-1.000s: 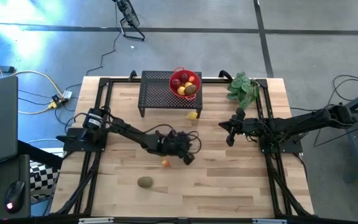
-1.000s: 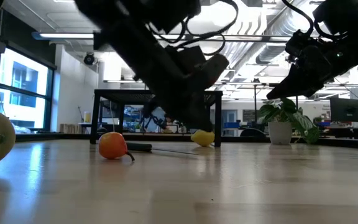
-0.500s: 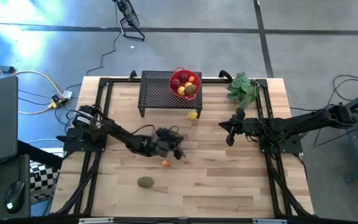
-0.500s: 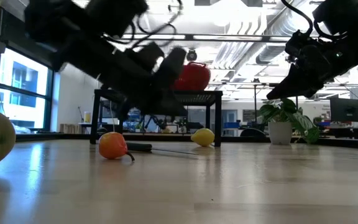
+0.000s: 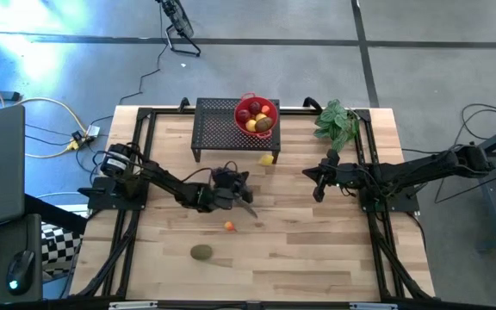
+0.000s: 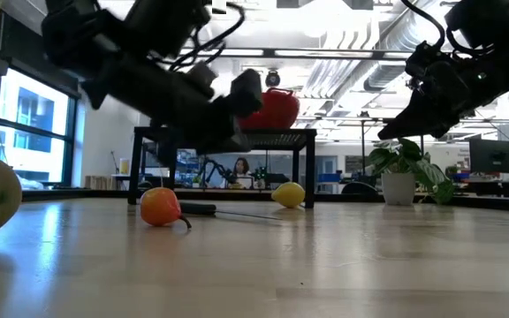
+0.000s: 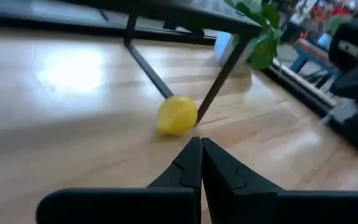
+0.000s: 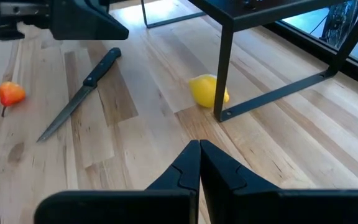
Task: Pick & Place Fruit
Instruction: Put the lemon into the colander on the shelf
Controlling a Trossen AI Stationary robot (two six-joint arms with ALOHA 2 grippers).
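Here I see my left gripper (image 5: 244, 196) pressed together and empty, raised over the wooden worktop (image 5: 317, 250). A small orange fruit (image 5: 229, 226) lies just below it on the worktop, a brown-green kiwi (image 5: 201, 252) farther toward the near edge, and a yellow lemon (image 7: 177, 116) ahead by the black mesh stand's (image 5: 218, 129) leg. My right gripper (image 5: 318, 193) also sits closed, empty, well apart. More fruit fills the red bowl (image 5: 257, 115) on the stand.
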